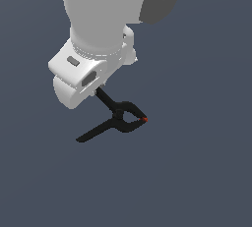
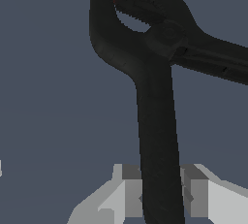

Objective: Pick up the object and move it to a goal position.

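Note:
The object is a small black spring clamp (image 1: 120,120) with two thin handles and looped jaws ending in a red-orange tip (image 1: 145,119). One handle runs up under my white gripper body (image 1: 83,81), whose fingertips are hidden in the exterior view. In the wrist view the clamp (image 2: 155,121) fills the frame, and one handle passes between my two grey fingers (image 2: 131,196). The gripper (image 2: 160,196) is shut on that handle. The other handle sticks out free toward the exterior view's left.
A plain dark blue-grey background surrounds the arm and clamp in both views. The white arm link (image 1: 108,10) rises above the gripper.

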`<state>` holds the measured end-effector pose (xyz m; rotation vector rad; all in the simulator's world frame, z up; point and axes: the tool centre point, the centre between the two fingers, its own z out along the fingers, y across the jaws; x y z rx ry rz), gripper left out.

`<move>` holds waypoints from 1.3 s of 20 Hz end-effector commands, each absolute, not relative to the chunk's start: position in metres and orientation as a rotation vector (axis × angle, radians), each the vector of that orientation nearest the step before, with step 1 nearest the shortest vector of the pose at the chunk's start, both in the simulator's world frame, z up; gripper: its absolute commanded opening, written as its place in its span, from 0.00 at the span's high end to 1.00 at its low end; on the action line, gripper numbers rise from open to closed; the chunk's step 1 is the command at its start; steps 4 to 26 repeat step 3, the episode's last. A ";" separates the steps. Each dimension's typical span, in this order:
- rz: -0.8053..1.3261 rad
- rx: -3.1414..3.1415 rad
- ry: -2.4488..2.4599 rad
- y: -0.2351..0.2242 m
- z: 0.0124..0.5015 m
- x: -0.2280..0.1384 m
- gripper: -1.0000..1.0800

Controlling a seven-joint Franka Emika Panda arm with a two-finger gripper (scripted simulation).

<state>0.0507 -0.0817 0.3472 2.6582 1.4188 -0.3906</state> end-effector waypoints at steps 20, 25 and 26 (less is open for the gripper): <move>-0.387 2.658 1.418 -0.081 0.353 0.052 1.00; -0.387 2.658 1.418 -0.081 0.353 0.052 1.00; -0.387 2.658 1.418 -0.081 0.353 0.052 1.00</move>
